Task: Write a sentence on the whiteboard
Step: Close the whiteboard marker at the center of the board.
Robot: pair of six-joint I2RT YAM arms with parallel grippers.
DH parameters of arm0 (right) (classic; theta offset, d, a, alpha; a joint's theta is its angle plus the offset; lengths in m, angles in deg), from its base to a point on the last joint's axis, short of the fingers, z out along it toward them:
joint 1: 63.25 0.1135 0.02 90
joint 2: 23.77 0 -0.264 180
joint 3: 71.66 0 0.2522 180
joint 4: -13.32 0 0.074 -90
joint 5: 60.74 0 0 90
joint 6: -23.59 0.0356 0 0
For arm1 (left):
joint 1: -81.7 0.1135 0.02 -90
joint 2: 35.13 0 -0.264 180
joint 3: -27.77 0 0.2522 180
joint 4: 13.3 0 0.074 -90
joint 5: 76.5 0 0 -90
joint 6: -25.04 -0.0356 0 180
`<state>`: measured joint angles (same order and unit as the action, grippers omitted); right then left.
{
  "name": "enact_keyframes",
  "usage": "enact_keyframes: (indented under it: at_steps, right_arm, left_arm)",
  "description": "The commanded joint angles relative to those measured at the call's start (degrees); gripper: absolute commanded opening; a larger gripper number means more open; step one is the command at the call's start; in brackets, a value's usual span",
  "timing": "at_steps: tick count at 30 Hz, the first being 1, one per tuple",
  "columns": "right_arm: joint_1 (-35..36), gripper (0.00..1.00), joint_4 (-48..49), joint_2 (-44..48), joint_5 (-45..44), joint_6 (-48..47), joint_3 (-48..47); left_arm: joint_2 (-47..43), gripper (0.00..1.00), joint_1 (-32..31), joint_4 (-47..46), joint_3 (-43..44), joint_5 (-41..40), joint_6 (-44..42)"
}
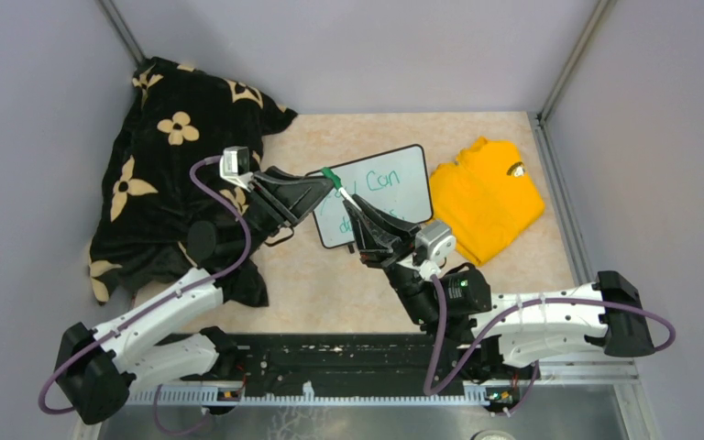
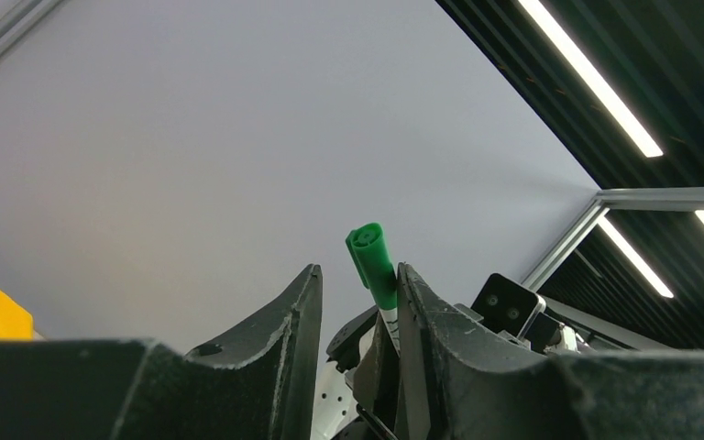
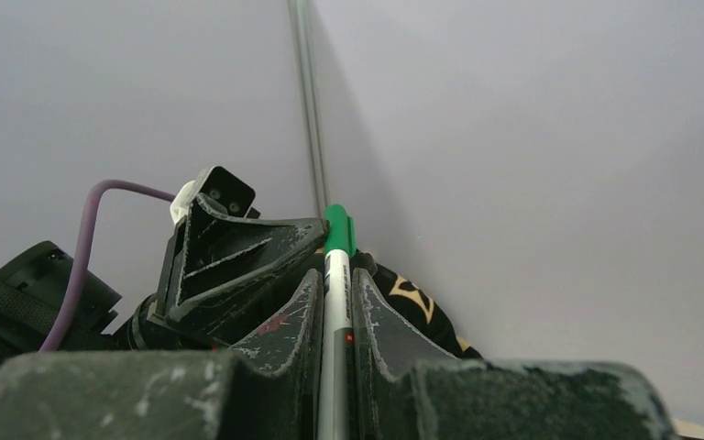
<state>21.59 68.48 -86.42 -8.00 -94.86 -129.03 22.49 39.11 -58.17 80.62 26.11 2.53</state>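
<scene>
The whiteboard (image 1: 394,183) lies flat mid-table with green writing on it. My right gripper (image 1: 357,209) hovers over its left part, shut on a white marker (image 1: 346,195) whose green cap (image 1: 330,174) points up and to the left. In the right wrist view (image 3: 337,280) the marker's barrel (image 3: 335,312) is clamped between the fingers. My left gripper (image 1: 328,191) is open around the cap end. In the left wrist view (image 2: 357,275) the cap (image 2: 371,261) rests against the right finger, with a gap to the left finger.
A black blanket with cream flowers (image 1: 160,165) is heaped at the left, under the left arm. A folded yellow shirt (image 1: 486,197) lies just right of the whiteboard. Grey enclosure walls stand at the back and both sides.
</scene>
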Motion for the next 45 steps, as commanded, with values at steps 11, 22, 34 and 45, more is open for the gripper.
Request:
enact_keyframes:
  at_steps: [11, 22, 34, 45]
  right_arm:
    - [-0.55, 0.0, 1.45, -0.63, 0.7, -0.84, -1.65]
    - [-0.59, 0.0, 2.8, -1.24, 0.26, -1.31, -1.56]
    - [-1.05, 0.0, 5.3, -3.42, -0.62, -2.8, -2.99]
    - [-1.08, 0.0, -5.53, 2.27, 2.34, 0.8, -1.08]
  left_arm:
    - [1.72, 0.33, 0.29, -2.86, 2.48, 2.54, 1.24]
    - [3.93, 0.0, 0.18, -2.77, 3.09, 7.7, 3.16]
    - [8.93, 0.0, -7.15, -4.2, 1.03, 8.13, 3.21]
    - [1.12, 0.0, -6.1, -0.49, -2.92, -3.33, -1.6]
